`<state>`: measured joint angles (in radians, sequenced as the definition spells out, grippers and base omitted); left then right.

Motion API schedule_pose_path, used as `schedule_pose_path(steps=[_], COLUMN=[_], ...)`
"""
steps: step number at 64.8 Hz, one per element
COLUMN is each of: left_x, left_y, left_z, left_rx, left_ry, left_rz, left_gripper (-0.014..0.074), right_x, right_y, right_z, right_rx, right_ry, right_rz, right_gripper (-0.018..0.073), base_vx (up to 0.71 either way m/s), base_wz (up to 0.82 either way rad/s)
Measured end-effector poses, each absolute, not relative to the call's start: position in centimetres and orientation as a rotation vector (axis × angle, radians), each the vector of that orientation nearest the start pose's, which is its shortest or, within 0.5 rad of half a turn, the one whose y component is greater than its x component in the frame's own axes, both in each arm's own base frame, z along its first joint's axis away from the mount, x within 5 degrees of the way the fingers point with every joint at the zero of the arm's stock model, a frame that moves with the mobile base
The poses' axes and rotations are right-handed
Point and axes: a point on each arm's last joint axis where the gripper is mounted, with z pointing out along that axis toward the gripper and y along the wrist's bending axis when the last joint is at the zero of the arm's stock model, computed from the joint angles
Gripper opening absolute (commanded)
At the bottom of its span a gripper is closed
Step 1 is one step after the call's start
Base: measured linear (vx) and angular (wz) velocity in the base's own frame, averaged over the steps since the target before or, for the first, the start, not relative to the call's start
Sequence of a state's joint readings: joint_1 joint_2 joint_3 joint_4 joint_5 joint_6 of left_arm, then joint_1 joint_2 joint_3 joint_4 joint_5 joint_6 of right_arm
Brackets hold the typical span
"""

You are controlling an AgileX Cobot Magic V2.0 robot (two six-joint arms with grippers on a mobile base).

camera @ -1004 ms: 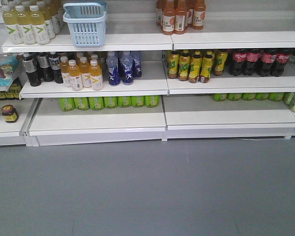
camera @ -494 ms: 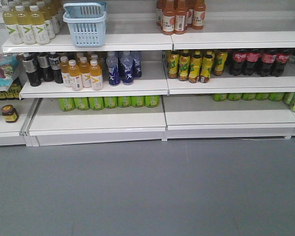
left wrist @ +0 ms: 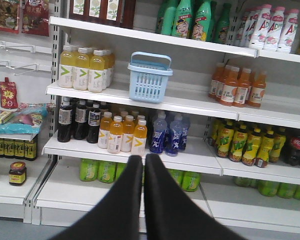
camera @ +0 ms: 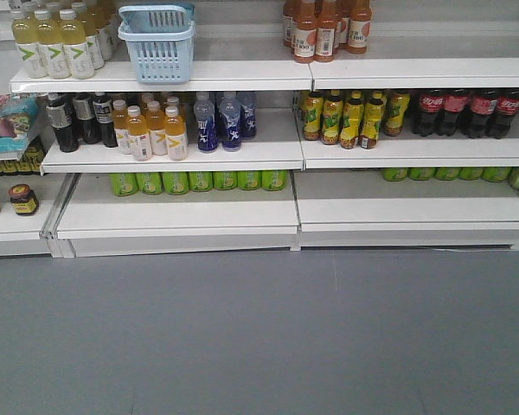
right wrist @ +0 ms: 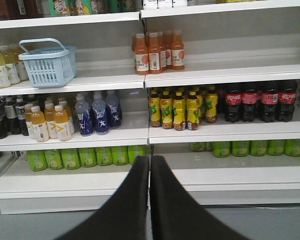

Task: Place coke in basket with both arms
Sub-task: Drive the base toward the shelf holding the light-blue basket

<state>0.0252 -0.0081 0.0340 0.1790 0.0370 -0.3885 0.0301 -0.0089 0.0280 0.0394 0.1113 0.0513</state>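
The light blue basket [camera: 160, 45] stands on the top shelf at the left, next to yellow drink bottles; it also shows as the basket [left wrist: 149, 77] and basket [right wrist: 47, 62] in the wrist views. The coke is on the middle shelf at the right. My left gripper [left wrist: 143, 158] is shut with nothing in it, well short of the shelves and pointing at the middle shelf. My right gripper [right wrist: 150, 159] is likewise shut and holds nothing, aimed at the lowest shelf. Neither gripper shows in the front view.
Dark cola bottles with red labels [camera: 467, 112] line the middle shelf at the right, seen too as cola bottles [right wrist: 260, 102]. Orange bottles [camera: 327, 30], yellow-green bottles [camera: 350, 117], blue bottles [camera: 221, 121] and green cans [camera: 199, 180] fill the shelves. Grey floor [camera: 259, 337] lies in front.
The whole shelf scene has slid slightly to the right in the front view, as the camera shifted a little to the left. Nothing on the shelves moved.
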Motion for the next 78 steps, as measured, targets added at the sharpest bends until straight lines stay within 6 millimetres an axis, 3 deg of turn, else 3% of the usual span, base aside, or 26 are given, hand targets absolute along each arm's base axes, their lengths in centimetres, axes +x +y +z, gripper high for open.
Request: schedule_pose_path(steps=[78], left_x=[5.72], left_y=[0.21], left_z=[19.88], left_rx=[-0.186], left_ry=[1.536], left_rz=[-0.141], left_gripper=[-0.0006], right_x=[5.68], right_y=[0.21], right_z=[19.41], right_rx=[0.045], right_ry=[1.614], right_rz=[0.097], right_gripper=[-0.0004], base_vx=[0.10], base_wz=[0.08])
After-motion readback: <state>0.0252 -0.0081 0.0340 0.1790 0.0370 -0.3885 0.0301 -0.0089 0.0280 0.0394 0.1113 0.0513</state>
